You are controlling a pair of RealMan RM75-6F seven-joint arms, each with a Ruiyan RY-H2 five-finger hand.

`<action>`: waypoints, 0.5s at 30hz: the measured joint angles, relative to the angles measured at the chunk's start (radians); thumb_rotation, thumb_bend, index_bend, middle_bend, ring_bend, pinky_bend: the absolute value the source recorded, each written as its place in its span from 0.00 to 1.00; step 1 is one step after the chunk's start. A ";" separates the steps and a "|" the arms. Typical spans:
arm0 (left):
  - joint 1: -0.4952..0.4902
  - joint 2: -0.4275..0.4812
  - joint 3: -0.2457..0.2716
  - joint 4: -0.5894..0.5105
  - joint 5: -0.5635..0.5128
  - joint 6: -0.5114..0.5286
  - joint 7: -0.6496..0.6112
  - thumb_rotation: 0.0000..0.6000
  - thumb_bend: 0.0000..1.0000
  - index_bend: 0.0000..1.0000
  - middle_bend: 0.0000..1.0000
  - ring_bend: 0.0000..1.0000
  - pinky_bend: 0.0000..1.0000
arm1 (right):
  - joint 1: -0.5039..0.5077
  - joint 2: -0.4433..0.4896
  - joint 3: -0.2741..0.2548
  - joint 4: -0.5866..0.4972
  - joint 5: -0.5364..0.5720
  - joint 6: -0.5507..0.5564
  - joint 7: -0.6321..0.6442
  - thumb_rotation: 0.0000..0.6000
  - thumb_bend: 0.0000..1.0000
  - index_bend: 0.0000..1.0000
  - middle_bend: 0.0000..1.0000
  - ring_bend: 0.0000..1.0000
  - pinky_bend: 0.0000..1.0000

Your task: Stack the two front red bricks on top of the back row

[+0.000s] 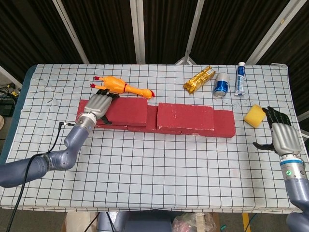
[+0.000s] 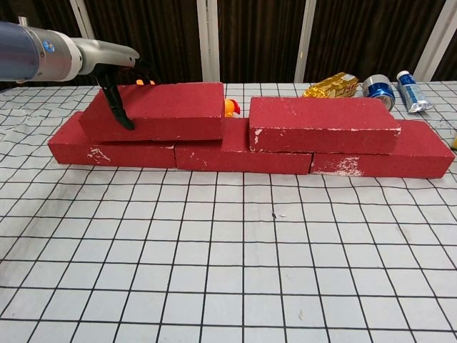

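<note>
Bricks first: my left hand point(image 1: 98, 106) grips the left end of one red brick point(image 2: 157, 111), fingers over the top and thumb down the front face, as the chest view shows. That brick is over the back row point(image 2: 243, 153), spanning the seam between the row's left and middle bricks. Just beside it, a second red brick point(image 1: 186, 116) lies on the row's right half, with a small gap between the two upper bricks.

Behind the held brick, a yellow rubber chicken point(image 1: 120, 86) lies on the checked tablecloth point(image 1: 154, 174), its red head near the brick's far corner.

Further right along the back I see a gold foil packet point(image 1: 199, 79), a blue can point(image 1: 221, 84) lying on its side and a blue-and-white tube point(image 1: 240, 79); I cannot read the printing on any of them.

My right hand point(image 1: 282, 137) hovers near the table's right edge, fingers loosely spread and holding nothing. A yellow sponge point(image 1: 254, 116) lies just beside its fingertips.
</note>
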 measured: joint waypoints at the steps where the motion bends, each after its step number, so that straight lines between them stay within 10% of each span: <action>1: -0.003 -0.003 0.002 0.001 0.000 0.004 0.003 1.00 0.06 0.30 0.29 0.02 0.04 | 0.000 0.000 0.000 0.001 0.000 0.000 0.001 1.00 0.16 0.00 0.00 0.00 0.00; 15: -0.036 -0.034 0.010 0.016 -0.006 0.009 0.013 1.00 0.06 0.30 0.29 0.02 0.04 | -0.002 0.001 0.000 0.009 0.010 -0.008 0.003 1.00 0.16 0.00 0.00 0.00 0.00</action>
